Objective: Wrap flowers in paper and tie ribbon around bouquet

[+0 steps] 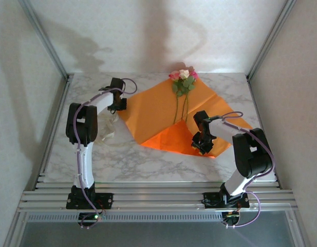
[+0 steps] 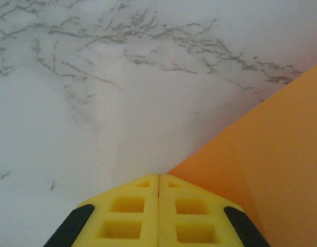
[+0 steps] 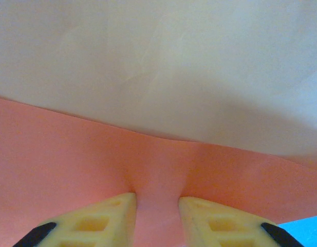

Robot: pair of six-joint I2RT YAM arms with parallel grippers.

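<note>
Thin, floppy paper (image 1: 153, 110) lies on the table (image 1: 122, 154), flowers (image 1: 183, 81) at its far corner. Right gripper (image 3: 157, 198), part open, sits at a near fold; left gripper (image 2: 158, 176), jaws closed, meets the left corner. Best held by corners.

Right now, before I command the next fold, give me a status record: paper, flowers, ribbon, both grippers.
paper: orange, spread on the table, near edge lifted
flowers: lying on paper, heads at far corner, stems pointing near
ribbon: loose on table, left of paper
left gripper: shut at paper's left corner; pinch uncertain
right gripper: part open at paper's near edge
progress: nothing wrapped or tied
</note>
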